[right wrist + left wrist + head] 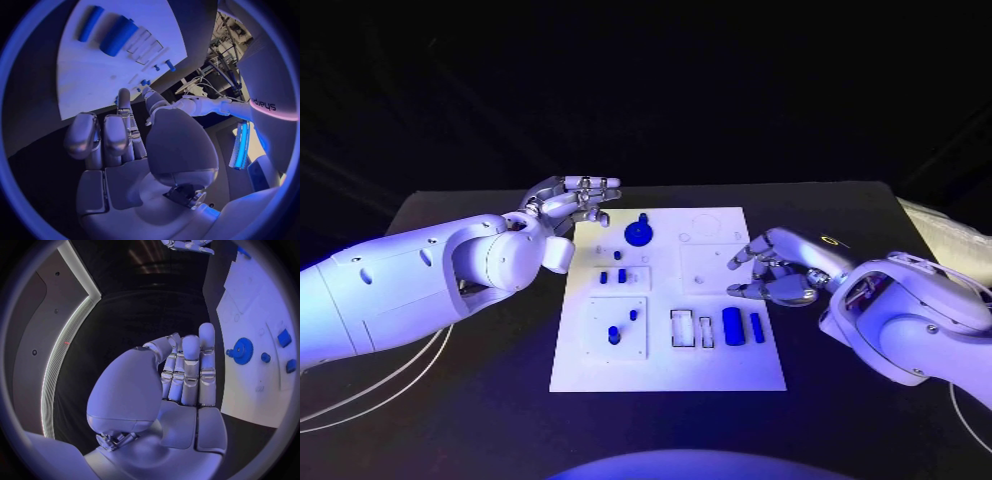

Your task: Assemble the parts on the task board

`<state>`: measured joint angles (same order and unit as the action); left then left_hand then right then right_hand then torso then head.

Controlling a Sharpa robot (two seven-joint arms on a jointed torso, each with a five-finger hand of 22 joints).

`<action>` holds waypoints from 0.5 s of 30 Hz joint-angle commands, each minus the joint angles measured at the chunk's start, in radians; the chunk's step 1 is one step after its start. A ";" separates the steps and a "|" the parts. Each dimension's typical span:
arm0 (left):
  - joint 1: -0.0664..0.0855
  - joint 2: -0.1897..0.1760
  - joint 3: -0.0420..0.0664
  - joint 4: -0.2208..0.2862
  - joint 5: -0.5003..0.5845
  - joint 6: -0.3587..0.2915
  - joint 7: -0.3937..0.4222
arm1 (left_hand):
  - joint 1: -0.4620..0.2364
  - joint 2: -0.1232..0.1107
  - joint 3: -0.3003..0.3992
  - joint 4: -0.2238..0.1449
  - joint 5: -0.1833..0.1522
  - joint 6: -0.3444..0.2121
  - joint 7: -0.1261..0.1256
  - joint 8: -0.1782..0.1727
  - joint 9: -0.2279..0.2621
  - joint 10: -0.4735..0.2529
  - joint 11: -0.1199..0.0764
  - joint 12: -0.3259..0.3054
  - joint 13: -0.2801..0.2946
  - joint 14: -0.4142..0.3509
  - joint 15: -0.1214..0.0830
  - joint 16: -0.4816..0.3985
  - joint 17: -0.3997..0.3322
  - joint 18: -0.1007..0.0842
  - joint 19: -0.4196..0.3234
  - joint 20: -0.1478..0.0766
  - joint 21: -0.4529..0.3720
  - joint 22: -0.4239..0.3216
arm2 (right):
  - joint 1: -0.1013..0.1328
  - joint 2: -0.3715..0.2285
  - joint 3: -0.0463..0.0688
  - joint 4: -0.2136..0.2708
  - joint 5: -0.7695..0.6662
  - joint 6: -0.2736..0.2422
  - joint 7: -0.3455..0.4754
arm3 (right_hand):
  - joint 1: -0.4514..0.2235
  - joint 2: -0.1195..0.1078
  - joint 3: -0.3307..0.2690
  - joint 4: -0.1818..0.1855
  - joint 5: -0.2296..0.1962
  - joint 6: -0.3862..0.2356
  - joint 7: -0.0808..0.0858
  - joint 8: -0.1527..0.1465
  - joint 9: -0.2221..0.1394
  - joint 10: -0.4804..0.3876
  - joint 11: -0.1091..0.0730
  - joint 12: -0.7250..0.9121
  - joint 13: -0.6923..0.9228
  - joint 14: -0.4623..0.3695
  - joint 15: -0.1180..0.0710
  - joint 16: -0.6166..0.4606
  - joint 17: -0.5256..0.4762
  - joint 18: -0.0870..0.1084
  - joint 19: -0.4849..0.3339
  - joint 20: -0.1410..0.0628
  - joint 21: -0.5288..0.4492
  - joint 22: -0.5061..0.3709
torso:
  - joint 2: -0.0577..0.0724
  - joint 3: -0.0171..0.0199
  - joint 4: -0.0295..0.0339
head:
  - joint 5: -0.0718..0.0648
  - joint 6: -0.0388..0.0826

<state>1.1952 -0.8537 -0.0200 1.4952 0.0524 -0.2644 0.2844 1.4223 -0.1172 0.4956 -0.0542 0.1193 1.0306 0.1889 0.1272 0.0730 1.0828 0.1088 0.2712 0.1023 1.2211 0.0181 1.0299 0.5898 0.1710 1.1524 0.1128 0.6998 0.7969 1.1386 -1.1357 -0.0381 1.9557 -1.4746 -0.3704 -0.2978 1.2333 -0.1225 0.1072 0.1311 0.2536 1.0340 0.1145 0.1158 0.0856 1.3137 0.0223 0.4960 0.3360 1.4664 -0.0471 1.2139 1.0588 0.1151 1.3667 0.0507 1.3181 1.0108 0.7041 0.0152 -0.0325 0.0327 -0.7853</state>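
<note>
Two hands hovering at the task board (668, 375) edges, left hand (574, 203) and right hand (773, 268) both empty, fingers loosely spread, blue gear (639, 235) sitting on it.

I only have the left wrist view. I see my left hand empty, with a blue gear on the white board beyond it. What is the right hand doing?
Observer: The right hand hangs at the task board's right edge, holding nothing.
Operator: Any loose parts near it?
Observer: Yes, a thick blue cylinder and a thinner blue bar lie side by side, nearer the robot than that hand.
Operator: And my left hand against the gear?
Observer: The left hand is at the far left corner, left of the gear, not touching it.
</note>
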 commanded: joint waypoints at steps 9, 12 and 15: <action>-0.003 -0.001 -0.001 0.005 -0.004 0.013 0.005 | -0.006 0.009 0.001 -0.010 0.004 -0.007 0.000 0.005 -0.001 -0.010 0.002 0.007 -0.002 -0.011 0.001 -0.006 -0.005 0.012 -0.008 0.002 0.001 0.003 | -0.014 -0.044 -0.026 0.010 0.060 0.073 -0.188 | 0.022 0.033 -0.127 0.090 0.036 -0.003 -0.003 0.037 0.007 -0.014 0.003 0.435 0.528 0.047 -0.004 0.101 0.121 -0.022 0.005 0.005 0.044 0.063 | -0.007 0.0044 -0.0142 | -0.006 -0.004; -0.003 -0.001 -0.001 0.005 -0.004 0.014 0.005 | -0.006 0.009 0.001 -0.010 0.004 -0.007 0.000 0.005 -0.001 -0.010 0.002 0.007 -0.002 -0.011 0.001 -0.006 -0.005 0.012 -0.008 0.002 0.001 0.003 | -0.025 -0.029 -0.028 0.004 0.055 0.083 -0.199 | 0.027 0.041 -0.151 0.110 0.047 -0.005 -0.004 0.045 0.009 -0.008 0.004 0.491 0.599 0.047 -0.001 0.113 0.137 -0.021 0.005 0.005 0.048 0.069 | -0.007 0.0027 -0.0124 | -0.007 -0.005; -0.004 -0.002 -0.001 0.005 -0.004 0.014 0.005 | -0.006 0.009 0.001 -0.010 0.004 -0.007 0.000 0.005 -0.001 -0.010 0.002 0.007 -0.002 -0.011 0.001 -0.006 -0.005 0.012 -0.008 0.002 0.001 0.003 | -0.036 -0.012 -0.029 -0.002 0.040 0.087 -0.204 | 0.032 0.048 -0.166 0.123 0.055 -0.006 -0.004 0.051 0.010 0.002 0.004 0.534 0.651 0.049 -0.002 0.125 0.154 -0.024 0.008 0.006 0.055 0.081 | -0.007 0.0020 -0.0127 | -0.004 -0.007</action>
<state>1.1919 -0.8554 -0.0211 1.4977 0.0523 -0.2645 0.2842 1.4182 -0.1132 0.4967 -0.0609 0.1193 1.0306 0.1888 0.1272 0.0730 1.0793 0.1123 0.2712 0.1023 1.2176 0.0216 1.0299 0.5852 0.1710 1.1524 0.1128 0.6998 0.7989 1.1067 -1.1523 -0.0669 1.9554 -1.4219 -0.3161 -0.4626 1.2648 -0.0828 -0.0554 0.2527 0.3043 1.0333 0.1129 0.1625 0.0946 1.3088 0.0259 1.0226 0.9774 1.4665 -0.0470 1.3368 1.2101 0.1044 1.3699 0.0539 1.3700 1.0894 0.6972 0.0184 -0.0452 0.0266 -0.7909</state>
